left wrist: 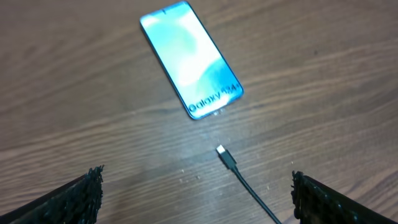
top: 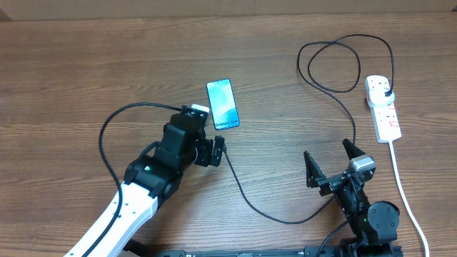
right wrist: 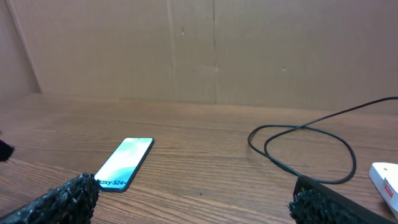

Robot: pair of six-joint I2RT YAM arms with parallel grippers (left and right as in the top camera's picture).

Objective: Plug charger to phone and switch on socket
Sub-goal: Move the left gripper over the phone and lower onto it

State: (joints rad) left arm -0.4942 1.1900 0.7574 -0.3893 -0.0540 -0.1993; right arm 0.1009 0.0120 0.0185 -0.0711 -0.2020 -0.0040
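The phone (top: 223, 104) lies face up with its screen lit; it also shows in the left wrist view (left wrist: 189, 65) and the right wrist view (right wrist: 124, 163). The charger's black cable (top: 246, 196) runs across the table, loops at the back, and its white plug (top: 386, 93) sits in the white socket strip (top: 383, 108). Its metal-tipped connector (left wrist: 225, 155) lies on the wood just short of the phone's near end. My left gripper (top: 218, 151) is open above the connector, holding nothing (left wrist: 198, 199). My right gripper (top: 330, 165) is open and empty (right wrist: 196, 202), well away from the socket (right wrist: 387, 180).
The strip's thick white cord (top: 405, 189) runs down the right side past my right arm. A cable loop (right wrist: 298, 149) lies ahead of my right gripper. A brown board wall (right wrist: 211, 50) stands behind the table.
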